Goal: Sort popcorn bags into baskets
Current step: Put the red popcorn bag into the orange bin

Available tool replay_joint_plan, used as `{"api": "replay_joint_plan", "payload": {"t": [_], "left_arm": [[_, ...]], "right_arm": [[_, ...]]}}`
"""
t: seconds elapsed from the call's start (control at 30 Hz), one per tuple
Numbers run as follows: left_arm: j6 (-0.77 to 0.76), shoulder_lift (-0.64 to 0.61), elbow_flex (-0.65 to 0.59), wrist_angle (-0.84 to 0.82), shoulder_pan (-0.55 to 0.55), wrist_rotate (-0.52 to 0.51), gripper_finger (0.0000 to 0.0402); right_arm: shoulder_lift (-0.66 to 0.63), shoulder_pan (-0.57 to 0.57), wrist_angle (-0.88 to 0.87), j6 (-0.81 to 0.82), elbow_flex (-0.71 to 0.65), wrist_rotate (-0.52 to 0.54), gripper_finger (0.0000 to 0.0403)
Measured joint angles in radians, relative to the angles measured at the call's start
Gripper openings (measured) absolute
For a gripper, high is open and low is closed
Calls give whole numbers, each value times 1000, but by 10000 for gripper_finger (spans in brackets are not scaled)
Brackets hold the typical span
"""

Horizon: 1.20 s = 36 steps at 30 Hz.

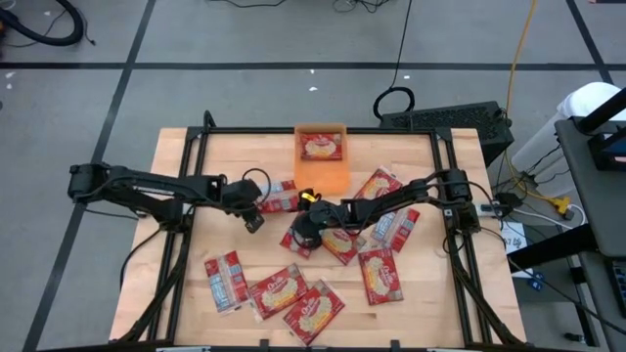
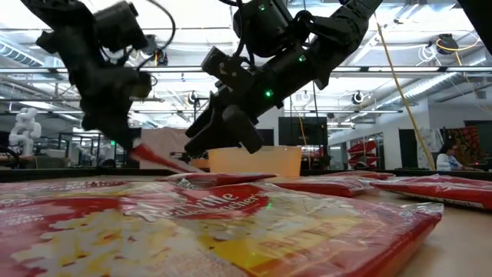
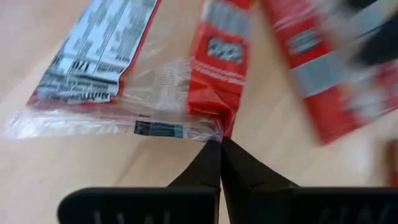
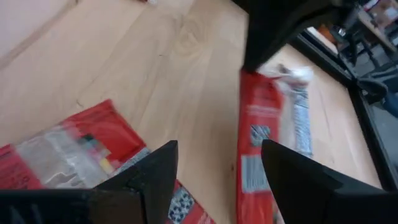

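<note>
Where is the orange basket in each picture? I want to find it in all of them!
High view: the orange basket sits at the table's far middle edge, with one popcorn bag inside.
Low view: the basket glows pale orange in the middle distance, behind the arms.
Left wrist view: not in it.
Right wrist view: not in it.
Shared landmark: the wooden table, seen in every view.

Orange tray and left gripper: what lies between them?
In the high view, one popcorn bag lies between the orange tray and the left gripper, which is shut on its edge.
</note>
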Motion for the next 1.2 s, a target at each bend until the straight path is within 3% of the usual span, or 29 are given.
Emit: {"api": "replay_joint_plan", "payload": {"t": [0.2,0.43,0.57,0.83,1.0,1.2], "left_arm": [[5,-103,0,74,-33,-1,1],[12,-104,0,222,-77,-8,1],[26,-97,0,276,-103,-9,1],[90,-172,0,287,-119,-3,33],[223,-294,0,287,-138,-19,71],[418,-407,0,315,-152,-227,137]], "right_arm": [[40,0,105,-103,0,181,248],[110,-16,287,-85,0,232,254],[114,-20,290,-78,0,223,208],[44,-19,197,4,0,189,25],[-58,-25,61,40,-1,138,20],[-229,-72,-167,155,15,7,9]]}}
